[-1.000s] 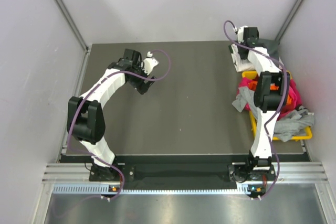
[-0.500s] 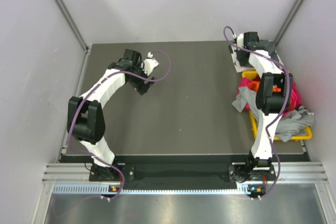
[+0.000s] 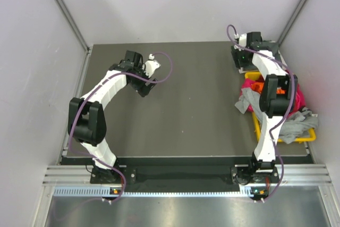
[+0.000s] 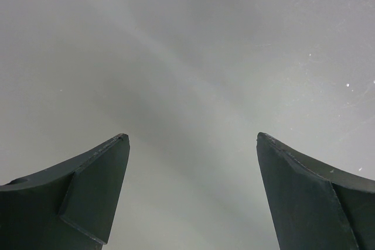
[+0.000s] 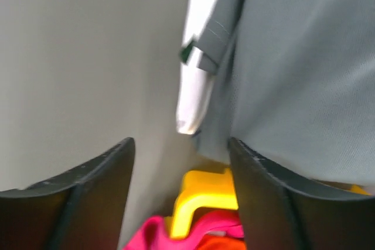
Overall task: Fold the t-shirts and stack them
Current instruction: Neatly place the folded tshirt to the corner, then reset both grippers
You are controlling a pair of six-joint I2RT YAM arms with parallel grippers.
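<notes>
Dark grey t-shirt (image 5: 304, 74), fine knit with a hemmed sleeve, lies over white t-shirt (image 5: 196, 95) at far right of matte counter (image 3: 186, 104), beside glossy yellow bin (image 5: 205, 194). The bin holds crumpled pink t-shirt (image 3: 248, 85) and light grey t-shirt (image 3: 295, 126). Right hand (image 5: 180, 140) is near the stack, fingers apart. Left hand (image 4: 191, 136) is apart over the counter.

Soft, even light is coming down from overhead, casting only faint shadows on the table (image 3: 202, 110). Beyond the right fingers (image 5: 76, 203) the dark grey t-shirt (image 5: 304, 74) is smearing into blur; ahead of the left fingers (image 4: 88, 191) pale hazy streaks are washing across.
</notes>
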